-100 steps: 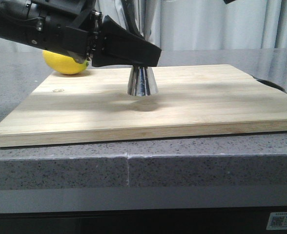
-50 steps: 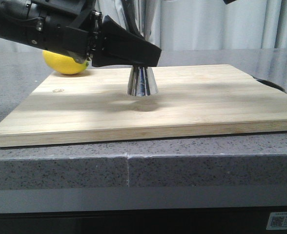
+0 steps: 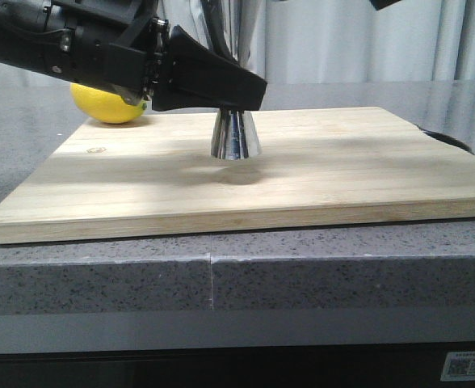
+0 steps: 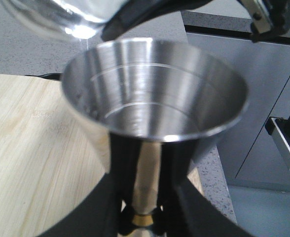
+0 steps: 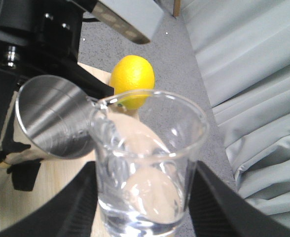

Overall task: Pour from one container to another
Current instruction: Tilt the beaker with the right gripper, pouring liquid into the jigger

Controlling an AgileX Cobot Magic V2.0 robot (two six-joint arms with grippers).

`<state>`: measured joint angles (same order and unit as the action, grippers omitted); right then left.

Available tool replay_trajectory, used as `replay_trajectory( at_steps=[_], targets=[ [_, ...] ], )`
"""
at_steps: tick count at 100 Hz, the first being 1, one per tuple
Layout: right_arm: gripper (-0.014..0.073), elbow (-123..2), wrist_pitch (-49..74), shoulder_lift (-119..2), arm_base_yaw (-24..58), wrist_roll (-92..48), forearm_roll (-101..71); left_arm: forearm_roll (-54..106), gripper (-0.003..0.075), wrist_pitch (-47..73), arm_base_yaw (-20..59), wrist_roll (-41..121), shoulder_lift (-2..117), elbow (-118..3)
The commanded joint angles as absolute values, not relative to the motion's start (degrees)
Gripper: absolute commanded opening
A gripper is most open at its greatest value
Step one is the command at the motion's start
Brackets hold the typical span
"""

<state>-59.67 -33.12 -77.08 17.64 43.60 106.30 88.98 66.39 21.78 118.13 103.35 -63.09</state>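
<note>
The steel jigger [image 3: 236, 136] is held just above the wooden board [image 3: 318, 174]. My left gripper [image 3: 239, 90] is shut on its narrow waist, where the gold band [image 4: 144, 220] shows between the black fingers [image 4: 119, 163]. Its open upper cup [image 4: 155, 98] faces the left wrist camera. My right gripper [image 5: 145, 197] is shut on the clear glass beaker [image 5: 147, 163]. The beaker's lip sits right beside the jigger's rim [image 5: 54, 123]. In the left wrist view the beaker [image 4: 51, 17] hangs tilted just above that rim. The front view hides the beaker.
A yellow lemon [image 3: 108, 103] lies on the grey counter behind the board's back left corner, also seen as the lemon [image 5: 131, 81] past the beaker. A dark round object [image 3: 451, 141] lies at the board's right edge. Curtains hang behind.
</note>
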Motion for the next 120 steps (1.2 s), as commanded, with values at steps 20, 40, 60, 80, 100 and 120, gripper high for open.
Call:
replay_trajectory(
  at_steps=[20,40,60,80,100,120],
  targets=[
    [0.0183,-61.87,-31.77,-75.47,17.63,41.12,106.48,92.88,-0.0012,72.08,22.31,117.52,100.21,-64.93],
    [0.0182,-61.87,-31.42,-75.47,17.63,39.29,106.48,92.88,-0.0012,72.08,22.31,117.52,100.21,-64.93],
    [0.0182,-61.87,-31.08,-75.47,17.63,37.89,106.48,92.88,-0.0012,72.08,22.31,117.52,100.21,-64.93],
    [0.0182,-61.87,-30.72,-75.47,17.63,36.56,106.48,92.88,-0.0012,72.08,22.31,117.48,100.21,-64.93],
    [0.0183,-62.25,-30.63,-75.47,17.63,35.99,106.48,92.88,-0.0012,72.08,22.31,117.48,100.21,-64.93],
    [0.0183,-62.35,-30.63,-75.47,17.63,35.09,106.48,92.88,-0.0012,72.08,22.31,117.48,100.21,-64.93]
  ],
)
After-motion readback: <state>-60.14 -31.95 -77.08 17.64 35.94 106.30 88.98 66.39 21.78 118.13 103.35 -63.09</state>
